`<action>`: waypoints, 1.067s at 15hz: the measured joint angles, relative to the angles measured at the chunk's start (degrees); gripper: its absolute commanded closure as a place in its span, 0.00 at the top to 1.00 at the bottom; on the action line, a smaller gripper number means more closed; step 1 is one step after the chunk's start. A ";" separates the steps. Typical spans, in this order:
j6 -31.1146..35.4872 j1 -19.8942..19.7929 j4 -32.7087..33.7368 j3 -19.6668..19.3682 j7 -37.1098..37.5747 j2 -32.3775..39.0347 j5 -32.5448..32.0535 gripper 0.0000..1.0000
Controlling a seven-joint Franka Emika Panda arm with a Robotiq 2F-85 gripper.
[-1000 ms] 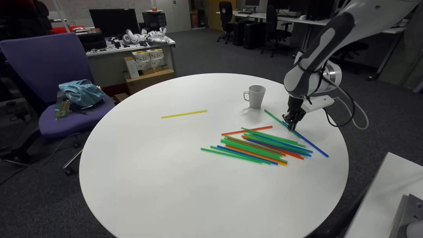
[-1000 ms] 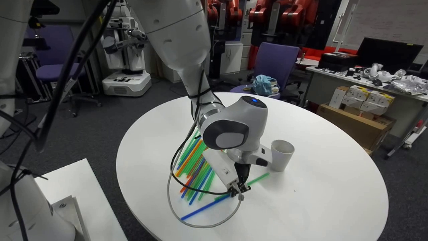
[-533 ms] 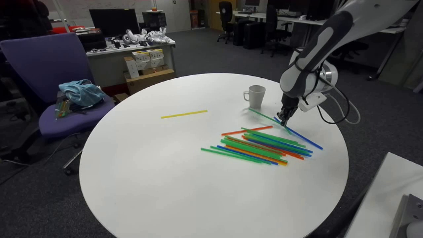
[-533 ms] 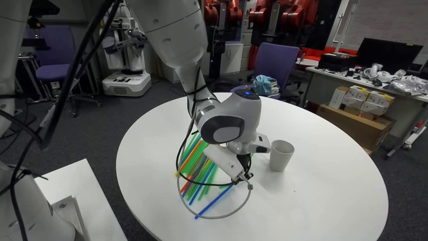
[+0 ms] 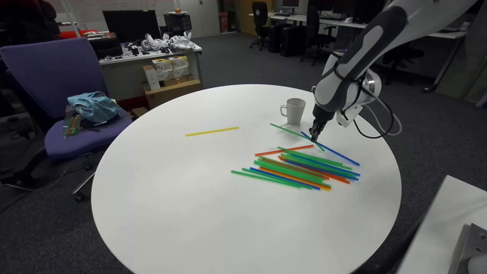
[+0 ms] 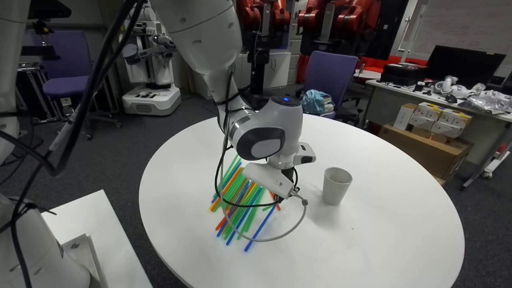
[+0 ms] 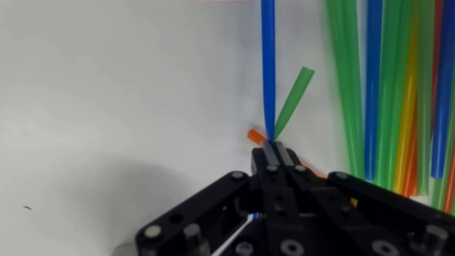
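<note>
My gripper point(image 7: 273, 144) is shut on a blue straw point(image 7: 268, 64) and a green straw point(image 7: 294, 99), pinched together and crossing at the fingertips. In an exterior view the gripper point(image 5: 313, 137) is low over the white table, with the blue straw point(image 5: 340, 154) and green straw point(image 5: 287, 130) sticking out on both sides. I cannot tell if they touch the table. A red-orange straw point(image 7: 255, 136) lies below the fingertips, partly hidden by them. A pile of green, blue, orange, red and yellow straws point(image 5: 289, 169) lies beside the gripper. A white mug point(image 5: 295, 111) stands upright close by.
A lone yellow straw point(image 5: 212, 131) lies farther across the round white table point(image 5: 213, 228). The mug also shows in an exterior view point(image 6: 337, 186). A purple chair point(image 5: 61, 76) and the arm's white base table point(image 5: 449, 213) stand beside the round table. Cables point(image 6: 224, 168) loop around the wrist.
My gripper has carried the blue and green straws across the table, toward the red-orange straw. The green straw's far end now passes in front of the mug. The pile and mug have not moved.
</note>
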 measured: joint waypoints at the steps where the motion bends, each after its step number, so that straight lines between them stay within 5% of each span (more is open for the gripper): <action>1: 0.00 -0.48 0.00 0.85 -0.82 -0.02 0.00 0.00; 8: 0.00 -2.93 -1.73 6.36 -4.62 0.44 0.08 0.00; 9: 0.00 -2.99 -2.01 6.64 -4.79 0.49 0.08 0.26; 16: 0.00 -3.90 -2.49 7.12 -4.95 0.49 0.11 0.72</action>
